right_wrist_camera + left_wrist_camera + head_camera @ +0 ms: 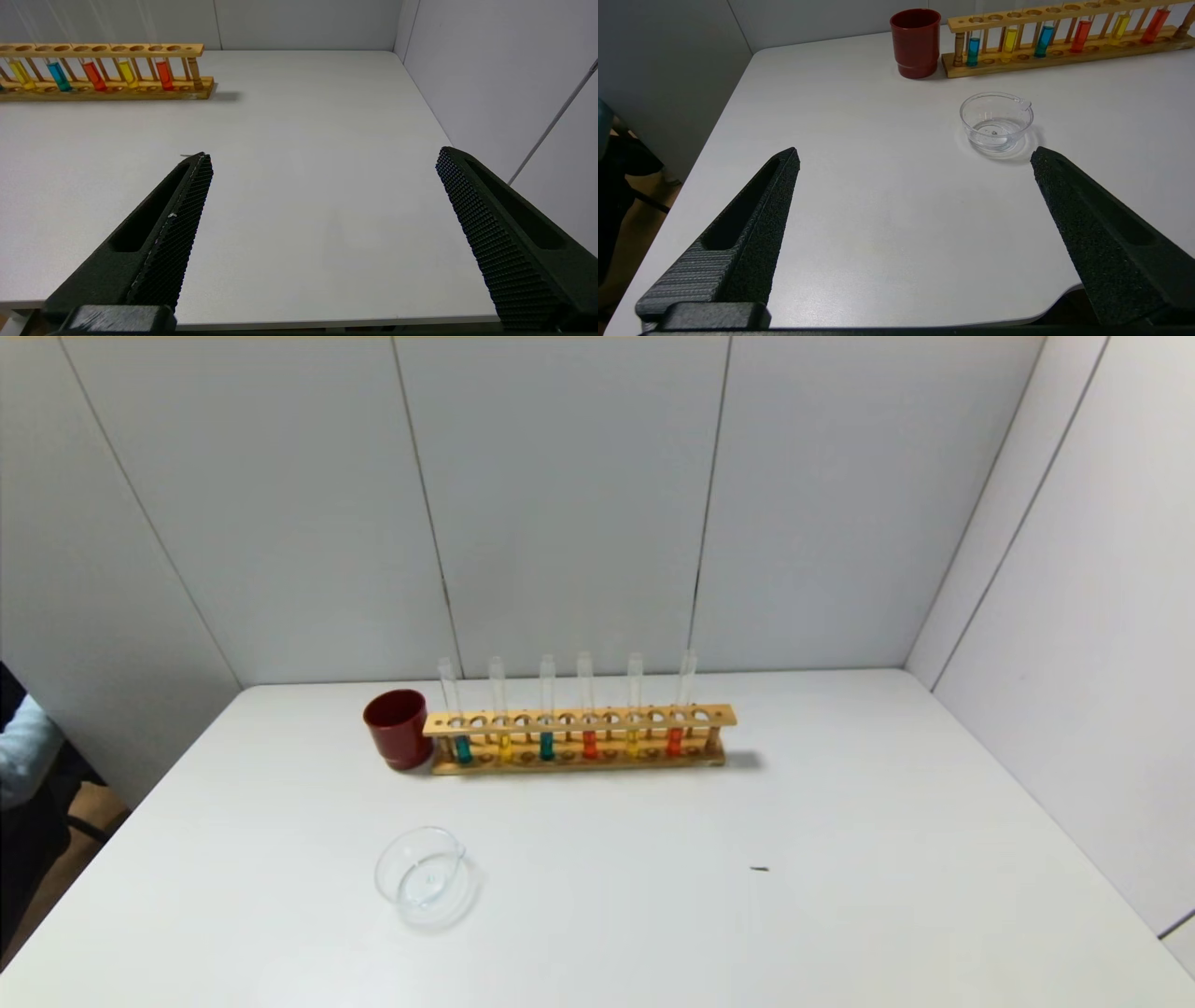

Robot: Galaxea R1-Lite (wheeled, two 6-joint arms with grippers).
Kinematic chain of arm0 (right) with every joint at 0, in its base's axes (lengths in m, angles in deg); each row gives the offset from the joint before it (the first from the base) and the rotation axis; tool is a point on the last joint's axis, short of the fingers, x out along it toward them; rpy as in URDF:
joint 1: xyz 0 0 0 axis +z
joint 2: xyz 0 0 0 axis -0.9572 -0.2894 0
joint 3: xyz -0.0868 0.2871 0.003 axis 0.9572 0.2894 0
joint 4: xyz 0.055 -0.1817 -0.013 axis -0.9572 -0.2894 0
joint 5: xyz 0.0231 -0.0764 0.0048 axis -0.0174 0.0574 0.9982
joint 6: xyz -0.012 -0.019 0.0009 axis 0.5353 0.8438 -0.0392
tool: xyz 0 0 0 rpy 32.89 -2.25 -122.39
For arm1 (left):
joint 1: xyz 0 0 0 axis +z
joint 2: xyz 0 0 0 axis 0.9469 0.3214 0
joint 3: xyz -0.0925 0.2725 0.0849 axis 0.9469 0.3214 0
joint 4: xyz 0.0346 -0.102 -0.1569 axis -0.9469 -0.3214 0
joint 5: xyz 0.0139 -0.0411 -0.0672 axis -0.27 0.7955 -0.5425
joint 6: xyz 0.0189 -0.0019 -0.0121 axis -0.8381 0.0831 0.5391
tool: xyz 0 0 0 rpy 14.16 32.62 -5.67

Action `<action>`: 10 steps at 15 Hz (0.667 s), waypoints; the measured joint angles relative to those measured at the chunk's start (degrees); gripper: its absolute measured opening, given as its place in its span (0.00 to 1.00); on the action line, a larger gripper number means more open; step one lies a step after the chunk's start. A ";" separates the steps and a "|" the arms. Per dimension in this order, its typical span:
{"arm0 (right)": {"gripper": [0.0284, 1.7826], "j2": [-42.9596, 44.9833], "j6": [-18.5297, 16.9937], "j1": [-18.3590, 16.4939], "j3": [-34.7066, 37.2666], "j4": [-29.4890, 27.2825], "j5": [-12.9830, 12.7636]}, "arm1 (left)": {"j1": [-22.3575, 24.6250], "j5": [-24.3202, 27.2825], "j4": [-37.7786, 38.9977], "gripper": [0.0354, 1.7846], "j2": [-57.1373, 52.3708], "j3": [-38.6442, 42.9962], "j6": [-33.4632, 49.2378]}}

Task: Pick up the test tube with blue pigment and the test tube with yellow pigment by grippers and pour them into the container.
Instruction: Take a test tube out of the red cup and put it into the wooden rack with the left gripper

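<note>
A wooden rack [579,739] at the back of the white table holds several upright tubes. Two hold blue pigment [462,748] [546,745], two hold yellow pigment [504,747] [633,741], and two hold red-orange liquid. The clear glass container [422,875] sits on the table in front of the rack's left end; it also shows in the left wrist view [996,122]. My left gripper [915,156] is open and empty over the near left table edge, short of the container. My right gripper [322,156] is open and empty over the near right table edge. Neither gripper shows in the head view.
A dark red cup [398,728] stands against the rack's left end. A small dark speck [759,869] lies on the table right of centre. Grey wall panels enclose the table at the back and right. A person's sleeve [21,747] shows at the far left.
</note>
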 joint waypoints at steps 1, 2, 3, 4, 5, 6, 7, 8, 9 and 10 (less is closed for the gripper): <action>0.98 0.00 0.00 0.00 0.00 0.00 -0.02 | 0.00 0.07 0.02 0.98 0.00 0.00 -0.52; 0.98 0.00 0.00 0.00 0.00 0.02 0.00 | 0.00 0.09 0.05 0.98 0.00 0.00 -0.61; 0.98 0.00 0.00 0.00 0.00 0.00 0.00 | 0.00 0.05 0.18 0.98 0.00 0.00 -0.22; 0.98 0.00 0.00 0.00 0.00 0.00 -0.02 | 0.00 -0.06 0.10 0.98 0.00 0.00 0.52; 0.98 0.00 0.00 0.00 0.00 0.02 -0.02 | 0.00 -0.44 0.16 0.98 0.00 0.00 1.35; 0.98 0.00 0.00 0.02 0.00 0.00 0.00 | 0.00 -1.02 0.40 0.98 0.00 0.00 2.38; 0.98 0.00 0.00 0.02 0.00 0.02 0.00 | -0.06 -1.08 0.62 0.98 0.00 -0.02 1.79; 0.98 0.00 0.00 0.02 0.00 0.02 0.00 | -0.11 -0.44 0.41 0.98 0.00 -0.73 0.80; 0.98 0.00 0.00 0.02 0.00 0.02 0.00 | -0.11 0.72 -0.09 0.98 0.22 -2.72 0.48; 0.98 0.00 0.00 0.02 0.00 0.00 0.00 | -0.11 2.56 -1.49 0.98 1.07 -6.30 0.35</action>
